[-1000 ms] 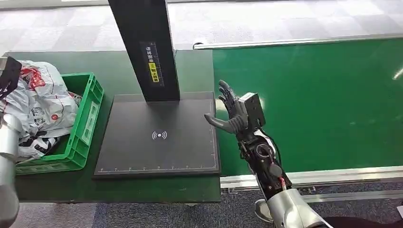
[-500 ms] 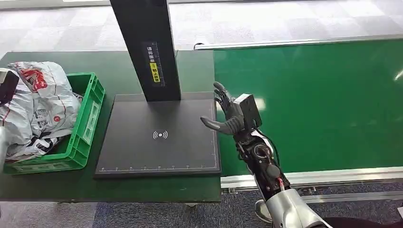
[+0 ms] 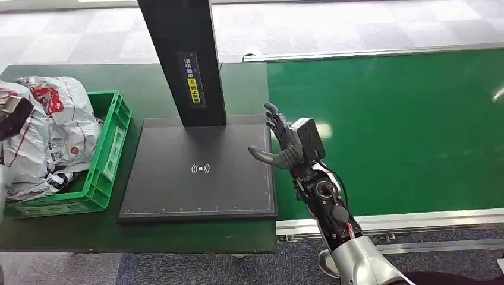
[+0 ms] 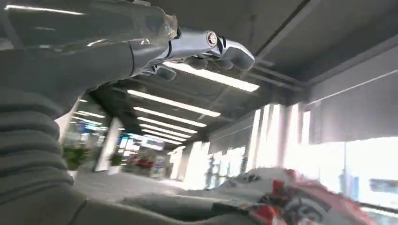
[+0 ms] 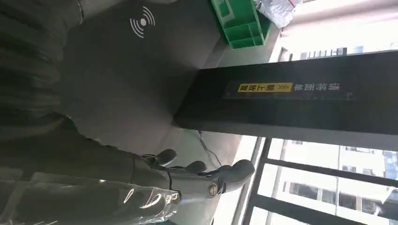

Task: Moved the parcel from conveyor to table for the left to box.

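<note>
White parcels with red print (image 3: 53,130) are piled in a green crate (image 3: 107,154) at the table's left end. My left hand (image 3: 13,111) shows at the picture's left edge, over the pile. In the left wrist view its fingers (image 4: 220,47) are spread with nothing between them, and a parcel (image 4: 291,201) lies apart from them. My right hand (image 3: 284,141) is open and empty, palm toward the left, above the right edge of the black scanner pad (image 3: 196,172). In the right wrist view its fingers (image 5: 206,176) hang over the same pad (image 5: 122,79).
A black post (image 3: 184,59) with a yellow label rises from the pad's far edge. The green conveyor belt (image 3: 404,130) runs along the right with a metal rail (image 3: 416,219) in front. The dark green table (image 3: 148,89) carries the pad and the crate.
My right hand has drifted a little to the left over the pad's edge. The left hand has risen a little over the parcels. The view itself shifted slightly.
</note>
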Available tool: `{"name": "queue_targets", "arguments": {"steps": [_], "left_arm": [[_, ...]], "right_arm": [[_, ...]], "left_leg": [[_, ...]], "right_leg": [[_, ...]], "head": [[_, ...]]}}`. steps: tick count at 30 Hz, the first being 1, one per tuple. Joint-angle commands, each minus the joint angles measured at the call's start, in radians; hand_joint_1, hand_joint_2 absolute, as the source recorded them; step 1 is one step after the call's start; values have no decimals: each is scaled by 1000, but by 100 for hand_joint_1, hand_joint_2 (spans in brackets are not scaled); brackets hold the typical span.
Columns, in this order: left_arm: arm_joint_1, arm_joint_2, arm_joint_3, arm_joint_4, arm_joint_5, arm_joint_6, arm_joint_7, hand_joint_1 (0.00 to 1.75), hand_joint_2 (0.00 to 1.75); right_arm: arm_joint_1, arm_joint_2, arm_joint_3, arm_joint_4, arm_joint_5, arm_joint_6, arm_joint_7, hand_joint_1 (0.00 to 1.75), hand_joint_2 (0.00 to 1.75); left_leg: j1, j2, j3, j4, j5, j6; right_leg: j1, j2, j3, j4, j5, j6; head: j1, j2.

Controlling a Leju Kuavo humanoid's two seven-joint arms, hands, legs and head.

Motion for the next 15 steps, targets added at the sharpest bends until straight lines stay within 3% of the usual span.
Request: {"name": "queue_targets", "arguments": {"steps": [1, 4, 5, 6, 12, 15], "left_arm": [[-68, -225, 310, -138, 225, 35, -327, 0, 0], [-76, -305, 450, -248, 256, 35, -532, 0, 0], [-61, -352, 538, -370, 215, 35, -653, 0, 175], [-69, -369, 585, -384, 240, 35, -725, 0, 175], [-76, -392, 505, -343, 355, 35, -732, 0, 175], [-67, -398, 379, -241, 543, 35, -732, 0, 175]], "right_arm": [[-33, -20, 33, 23, -2, -5, -3, 0, 175], [-37, -12, 33, 28, 6, 3, -9, 0, 175], [-42, -2, 37, 35, 12, 5, -8, 0, 175], [-44, 2, 39, 38, 15, 3, -8, 0, 175], [-35, -3, 38, 25, 23, -3, -9, 0, 175], [-30, -12, 34, 15, 31, -2, -3, 0, 175]], "left_leg": [[0, -7, 2, -1, 0, 1], [0, -5, 0, 0, 1, 1], [0, -5, 1, 0, 0, 1], [0, -3, 1, 0, 0, 1], [0, 0, 2, 0, 0, 1], [0, -6, 1, 0, 1, 1]], "right_leg": [[0, -7, 5, -1, -2, 0], [0, -5, 3, -1, -1, 0], [1, -6, 4, -1, -1, 0], [0, -4, 2, -1, -1, 0], [0, -1, 2, -1, -1, 0], [0, -7, 3, -1, -1, 0]], "head": [[0, 0], [0, 0], [0, 0], [0, 0], [0, 0], [0, 0]]}}
